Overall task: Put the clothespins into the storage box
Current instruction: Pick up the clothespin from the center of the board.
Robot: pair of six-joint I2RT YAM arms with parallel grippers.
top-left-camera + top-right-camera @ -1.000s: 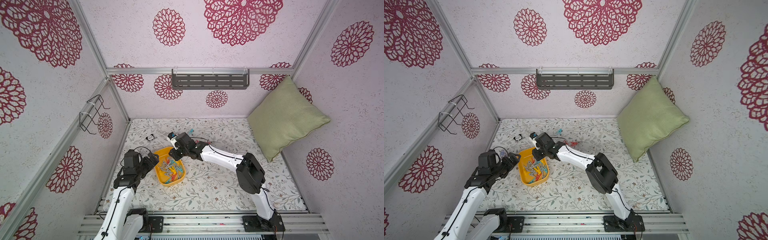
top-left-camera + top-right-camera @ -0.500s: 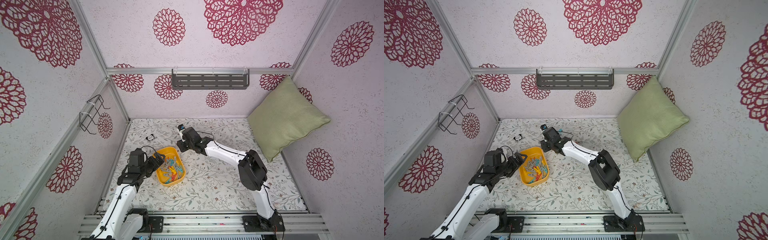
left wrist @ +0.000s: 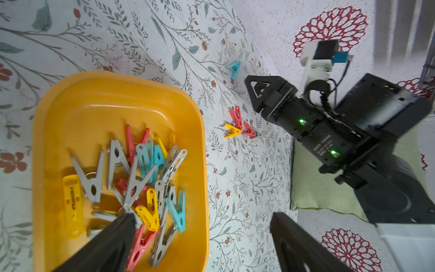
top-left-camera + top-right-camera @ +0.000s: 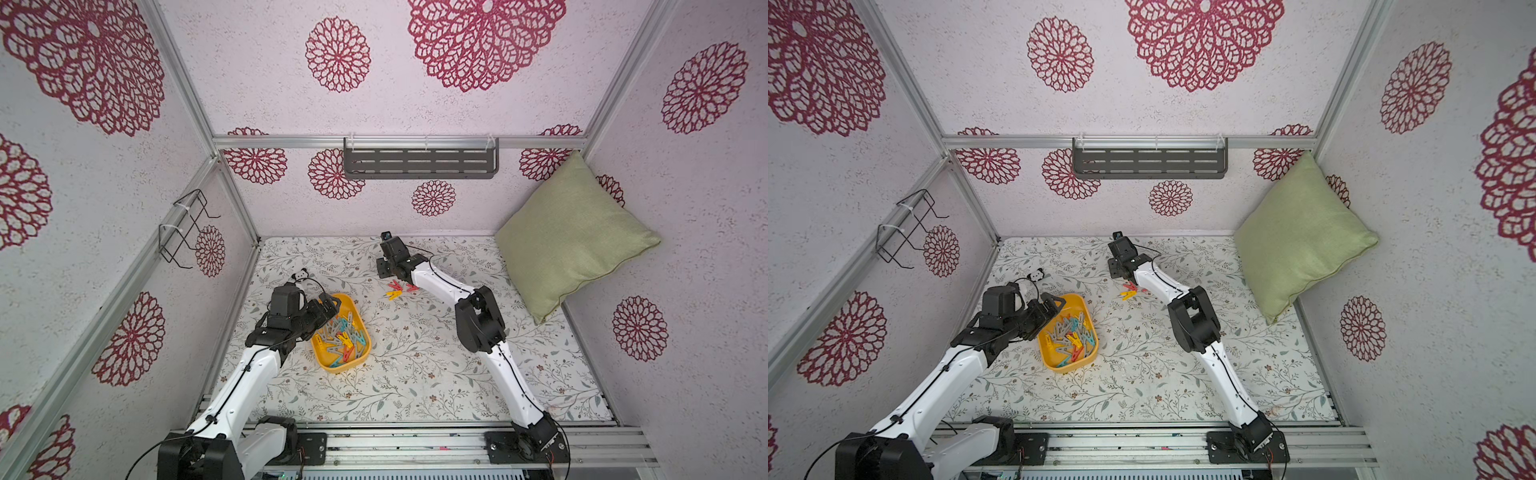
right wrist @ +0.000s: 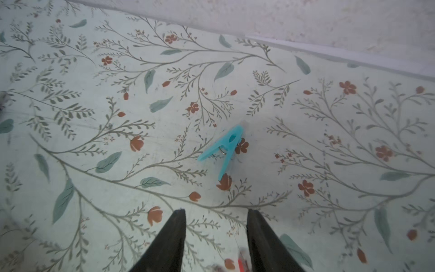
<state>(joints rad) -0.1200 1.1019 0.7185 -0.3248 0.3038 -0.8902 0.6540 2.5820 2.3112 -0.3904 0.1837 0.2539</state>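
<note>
Shows a floral-patterned counter [image 4: 415,374] inside a wallpapered booth, viewed from above, with two white robot arms reaching in from the near edge.

Places the yellow storage box [image 4: 336,366] on the left half of the counter, already heaped with clothespins [image 4: 341,337] in grey, teal, red and yellow.

Finds four pegs left outside: a teal clothespin [image 5: 227,147] near the back wall, plus a small cluster [image 3: 237,122] of two red and one yellow, lying between the box and the right arm, just beside its forearm.

Puts the teal clothespin directly ahead of the right end effector [image 5: 215,212], near the tips but not touching, roughly in line with the gap. Lying flat on its side, long axis slanted across the line of approach, joined nose pointing away toward the wall, spread legs pointing back toward the fingers. Probably calls for a short advance, a drop, and perhaps a small wrist turn to close across the narrow body.

Right end effector partly spread, holding nothing. Right arm stretched far forward, elbow raised over mid-counter, forearm sloping down, wrist tipped toward the surface; by far the nearer arm.

Left end effector [image 3: 200,216] spread wide and empty, straddling the box rim, one finger above the pile, the other outside. Well apart from the teal clothespin. Left arm bent at the elbow, close to the left wall.
</note>
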